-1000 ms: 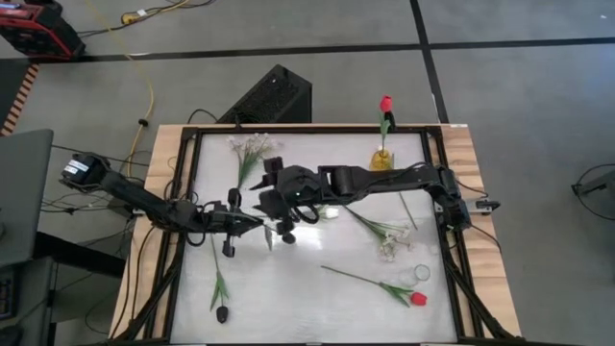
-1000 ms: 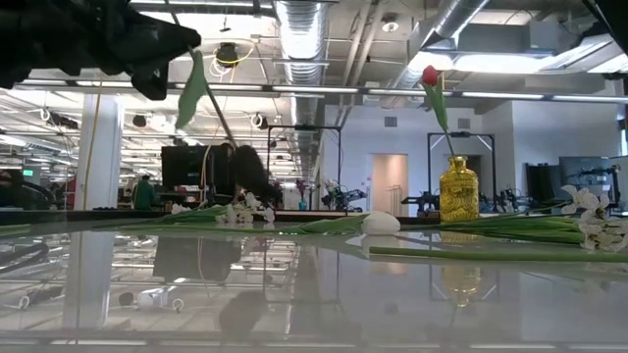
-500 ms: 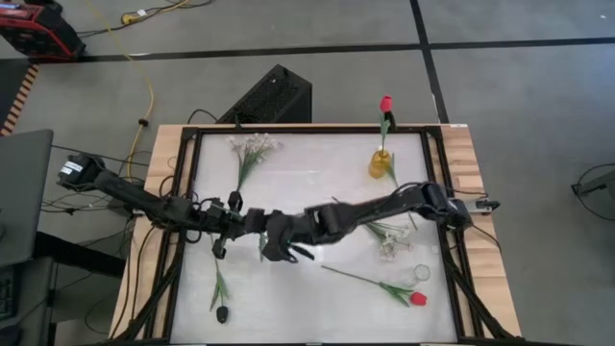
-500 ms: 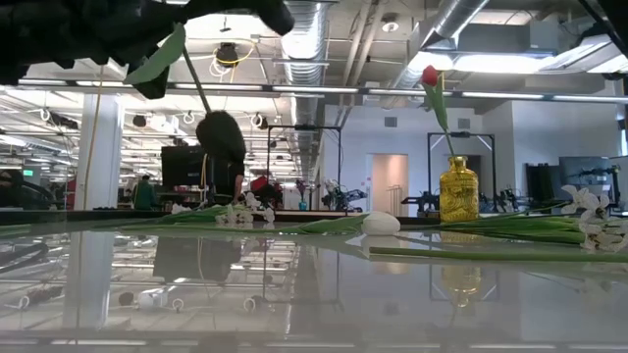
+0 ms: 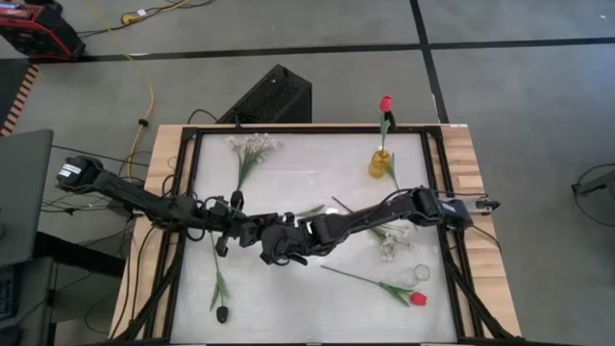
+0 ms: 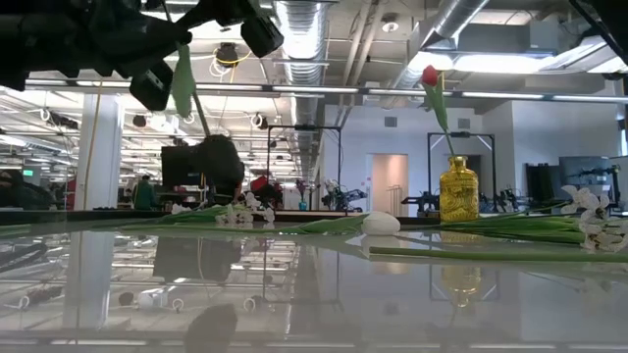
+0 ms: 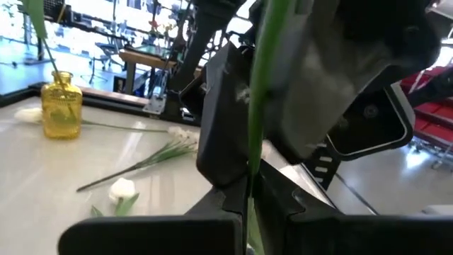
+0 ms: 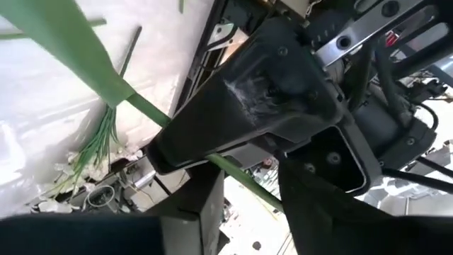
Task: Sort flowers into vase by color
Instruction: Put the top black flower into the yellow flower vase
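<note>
A dark tulip point(image 6: 218, 165) hangs head down in the air over the table's left middle, its green stem point(image 6: 196, 106) running up to the two grippers. My left gripper point(image 5: 252, 231) reaches in from the left and is shut on that stem. My right gripper point(image 5: 272, 240) faces it from the right and is open. Its fingers point(image 8: 311, 202) stand on either side of the same stem point(image 8: 241, 176) without plainly touching it. A yellow vase point(image 5: 381, 161) at the far right holds a red tulip point(image 5: 385, 103). My left gripper pinches the dark tulip's green stem point(image 7: 248, 185) between its two fingers, coming in about level from the table's left with the fingers across the stem. The tulip is lifted clear of the table, and its dark head point(image 6: 218, 165) hangs below the hold.
On the table lie a red tulip point(image 5: 415, 299) at the near right, another dark tulip point(image 5: 222, 312) at the near left, a white tulip point(image 6: 381, 224), and white sprigs at the far left point(image 5: 252, 146) and right of middle point(image 5: 389, 240). A small clear glass point(image 5: 421, 274) stands beside the red tulip.
My right arm has swung from the table's middle toward the near left and brought its gripper up against my left gripper, around the held stem. The left gripper has stayed about where it was. The hanging dark tulip has swung and its leaf has turned.
</note>
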You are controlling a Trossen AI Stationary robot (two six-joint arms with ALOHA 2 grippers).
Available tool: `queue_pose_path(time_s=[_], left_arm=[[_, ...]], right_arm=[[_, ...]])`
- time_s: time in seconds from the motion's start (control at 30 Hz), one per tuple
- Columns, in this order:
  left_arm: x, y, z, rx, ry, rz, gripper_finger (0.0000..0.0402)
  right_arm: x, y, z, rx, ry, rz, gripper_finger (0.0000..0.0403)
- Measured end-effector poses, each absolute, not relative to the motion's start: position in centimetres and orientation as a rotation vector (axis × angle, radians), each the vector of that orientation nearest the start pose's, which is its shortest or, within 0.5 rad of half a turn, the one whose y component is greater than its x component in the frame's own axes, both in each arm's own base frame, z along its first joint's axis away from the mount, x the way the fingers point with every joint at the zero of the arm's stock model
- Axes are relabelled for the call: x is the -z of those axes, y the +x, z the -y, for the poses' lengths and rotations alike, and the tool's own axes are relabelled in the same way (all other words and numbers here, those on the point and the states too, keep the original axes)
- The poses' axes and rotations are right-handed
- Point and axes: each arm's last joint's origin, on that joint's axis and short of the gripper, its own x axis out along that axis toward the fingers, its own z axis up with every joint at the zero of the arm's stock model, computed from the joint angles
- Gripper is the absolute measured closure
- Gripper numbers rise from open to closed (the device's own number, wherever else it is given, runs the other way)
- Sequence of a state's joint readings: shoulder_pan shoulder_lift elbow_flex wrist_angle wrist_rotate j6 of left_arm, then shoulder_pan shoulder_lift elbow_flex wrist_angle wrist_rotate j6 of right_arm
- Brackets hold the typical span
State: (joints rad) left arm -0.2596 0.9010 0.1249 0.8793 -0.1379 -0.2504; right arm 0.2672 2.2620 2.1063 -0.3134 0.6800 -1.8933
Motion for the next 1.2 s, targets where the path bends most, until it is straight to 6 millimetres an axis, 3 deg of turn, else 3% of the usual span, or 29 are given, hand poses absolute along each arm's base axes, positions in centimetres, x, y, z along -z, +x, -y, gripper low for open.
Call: queue_pose_path(time_s=[0.13,0.27,0.43,0.57,0.87,1.2], left_arm=[[-19.1,16.4,3.9,0.108,-0.272,0.08,0.0395],[-19.1,16.4,3.9,0.103,-0.25,0.08,0.0364],[-19.6,16.2,3.8,0.122,-0.209,0.122,0.0302],[-19.8,15.9,3.7,0.104,-0.183,0.123,0.0257],[-18.7,14.4,2.9,-0.05,-0.179,0.151,0.0228],[-18.4,13.7,2.9,0.018,-0.183,0.165,0.0228]], right_arm=[[-28.3,50.5,-11.5,-0.16,-2.039,-0.736,0.0312],[-27.6,50.0,-11.3,-0.185,-1.92,-0.804,0.0377],[-26.4,48.4,-11.1,-0.306,-1.755,-0.936,0.038],[-25.1,47.1,-10.9,-0.465,-1.496,-1.015,0.038],[-29.4,43.2,-6.1,-0.504,-0.762,-1.149,0.038],[-36.3,38.6,-1.3,-0.415,-0.426,-1.079,0.038]])
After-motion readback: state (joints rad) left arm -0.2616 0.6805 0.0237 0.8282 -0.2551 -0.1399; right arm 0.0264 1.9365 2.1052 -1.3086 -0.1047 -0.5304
